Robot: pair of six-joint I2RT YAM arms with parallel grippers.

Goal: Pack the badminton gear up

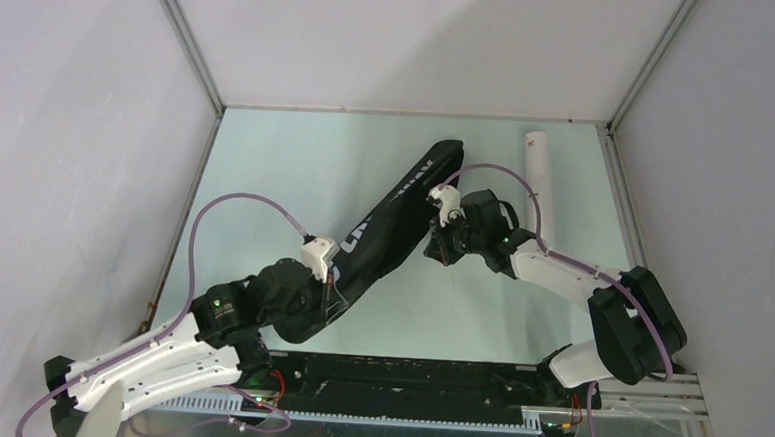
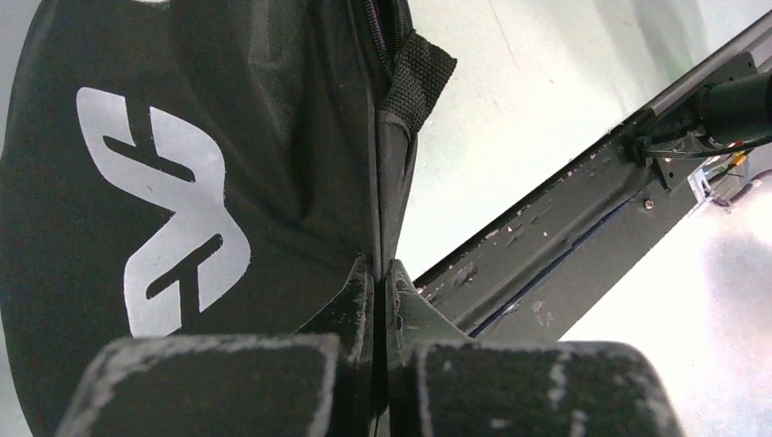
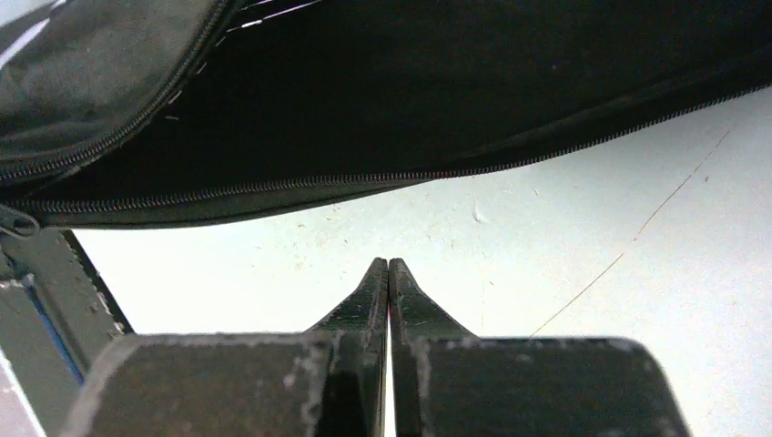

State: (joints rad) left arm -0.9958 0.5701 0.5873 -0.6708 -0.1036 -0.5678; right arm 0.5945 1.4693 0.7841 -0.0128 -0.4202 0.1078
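Left hand point(image 2: 382, 273) pinches the bag point(image 2: 182, 137) by its edge, right hand point(image 3: 389, 269) is closed on nothing just short of the open zip point(image 3: 273, 187), and the tube point(image 1: 540, 186) lies unpacked on the bench point(image 1: 296, 164) beyond it, so packing seems part done.

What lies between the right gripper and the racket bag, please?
Only a strip of bare table, seen in the right wrist view; the right gripper does not touch the racket bag.
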